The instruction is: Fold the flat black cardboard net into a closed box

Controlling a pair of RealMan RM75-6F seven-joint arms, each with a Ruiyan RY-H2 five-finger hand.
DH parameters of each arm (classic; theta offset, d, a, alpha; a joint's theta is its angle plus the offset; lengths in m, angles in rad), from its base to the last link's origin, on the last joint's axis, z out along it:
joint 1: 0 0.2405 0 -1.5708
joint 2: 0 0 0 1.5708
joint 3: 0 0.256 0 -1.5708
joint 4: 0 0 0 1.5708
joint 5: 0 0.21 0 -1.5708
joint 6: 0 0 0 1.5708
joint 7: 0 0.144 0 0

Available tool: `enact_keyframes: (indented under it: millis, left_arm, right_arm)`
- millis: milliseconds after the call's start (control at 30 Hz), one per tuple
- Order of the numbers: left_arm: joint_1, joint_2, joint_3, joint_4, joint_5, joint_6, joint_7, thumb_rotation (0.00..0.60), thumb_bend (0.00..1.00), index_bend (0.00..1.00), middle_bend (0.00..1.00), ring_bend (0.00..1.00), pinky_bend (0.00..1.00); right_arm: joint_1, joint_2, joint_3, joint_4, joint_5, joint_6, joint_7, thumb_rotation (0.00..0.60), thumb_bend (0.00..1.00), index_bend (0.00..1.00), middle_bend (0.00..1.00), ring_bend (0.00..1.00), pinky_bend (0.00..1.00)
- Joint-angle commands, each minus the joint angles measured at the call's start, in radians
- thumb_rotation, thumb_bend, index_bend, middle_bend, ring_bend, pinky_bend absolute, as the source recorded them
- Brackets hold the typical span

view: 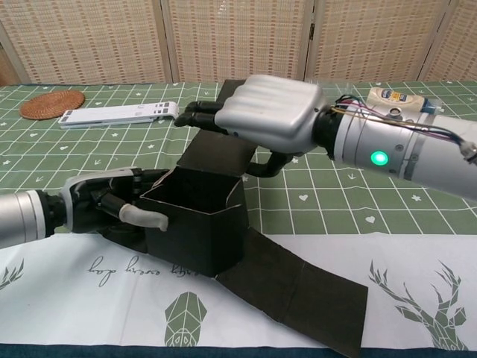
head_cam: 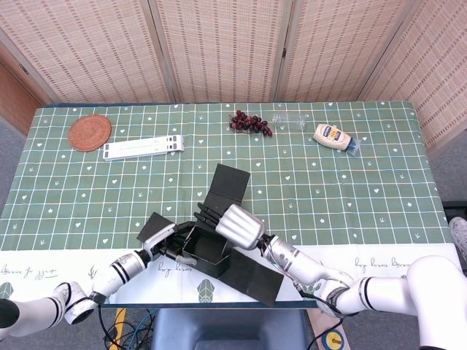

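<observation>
box: black cardboard box (view: 197,227) half built, walls up, top open, sitting between both hands
left hand (view: 104,209): fingers clamped on the box's left wall, bracing it
right hand (view: 261,119): above the box, fingers apart, touching the raised back flap (head_cam: 228,184)
tip: I'd keep the left wall pinned and fold that flap down slowly

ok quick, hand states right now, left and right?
Left hand: holds the left wall of the half-folded black box.
Right hand: over the box's rear flap; whether it grips the flap cannot be told.
</observation>
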Motion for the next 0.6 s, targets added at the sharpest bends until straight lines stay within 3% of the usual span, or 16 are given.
enact_keyframes:
  millis: [33, 600]
  left_arm:
    - [0.001, 0.006, 0.001, -0.002, 0.000, -0.001, -0.007, 0.600, 0.13, 0.22, 0.26, 0.68, 0.96]
    - [0.029, 0.059, -0.008, -0.016, -0.028, 0.008, -0.069, 0.600, 0.13, 0.21, 0.26, 0.67, 0.96]
  right_arm:
    - [-0.015, 0.014, 0.014, -0.022, 0.009, 0.006, 0.042, 0.600, 0.39, 0.00, 0.04, 0.72, 1.00]
    - [-0.089, 0.077, 0.031, -0.093, -0.042, 0.077, 0.247, 0.600, 0.39, 0.00, 0.04, 0.72, 1.00]
